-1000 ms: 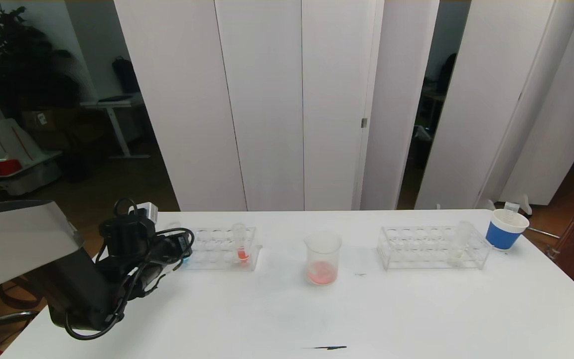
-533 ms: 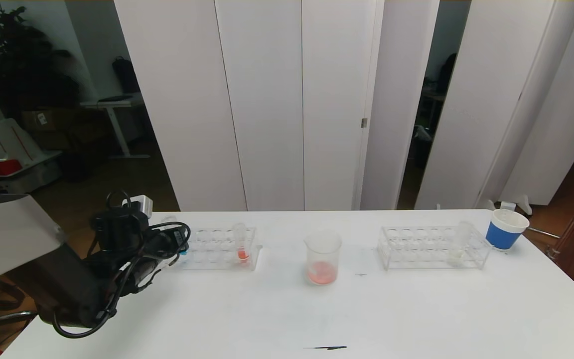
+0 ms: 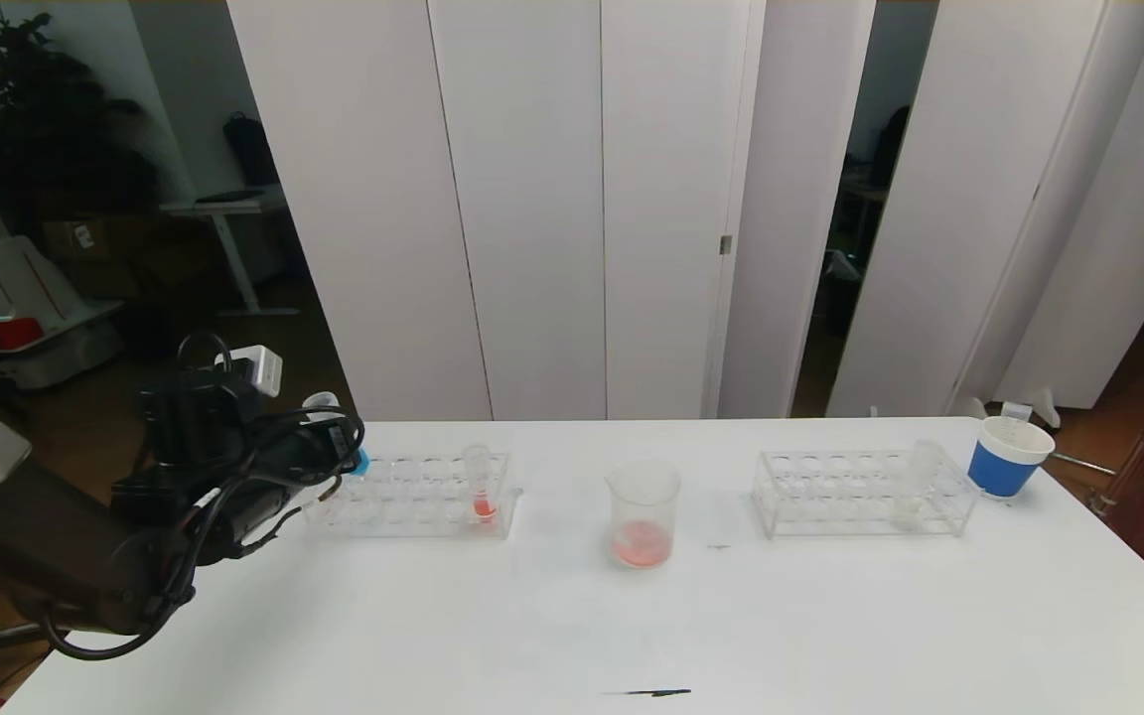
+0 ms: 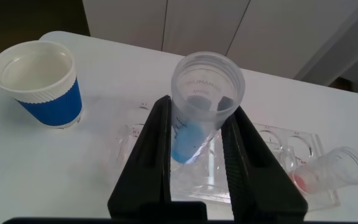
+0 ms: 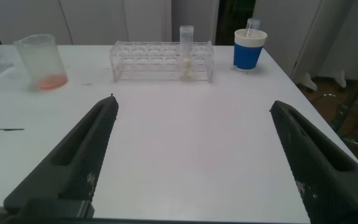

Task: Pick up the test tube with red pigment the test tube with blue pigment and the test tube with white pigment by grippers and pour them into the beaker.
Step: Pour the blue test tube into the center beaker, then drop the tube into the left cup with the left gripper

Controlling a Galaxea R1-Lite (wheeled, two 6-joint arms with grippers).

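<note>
My left gripper (image 3: 342, 455) is shut on the test tube with blue pigment (image 3: 358, 463) and holds it tilted above the left end of the left rack (image 3: 413, 501). The left wrist view shows the tube (image 4: 194, 134) between the fingers of this gripper (image 4: 201, 106), blue liquid at its bottom. A tube with red liquid (image 3: 479, 489) stands in that rack. The beaker (image 3: 643, 511) stands mid-table with red liquid in it. The test tube with white pigment (image 3: 915, 489) stands in the right rack (image 3: 855, 492). My right gripper (image 5: 192, 102) is open and empty over bare table, out of the head view.
A blue-and-white paper cup (image 3: 1007, 457) stands at the far right of the table, and another (image 4: 39, 84) stands beside the left rack. A thin black mark (image 3: 646, 692) lies near the table's front edge. The right wrist view also shows the beaker (image 5: 39, 61) and the right rack (image 5: 160, 62).
My left gripper has risen and drawn back to the left with the blue tube, lifting it up out of the left rack. Nothing else has moved.
</note>
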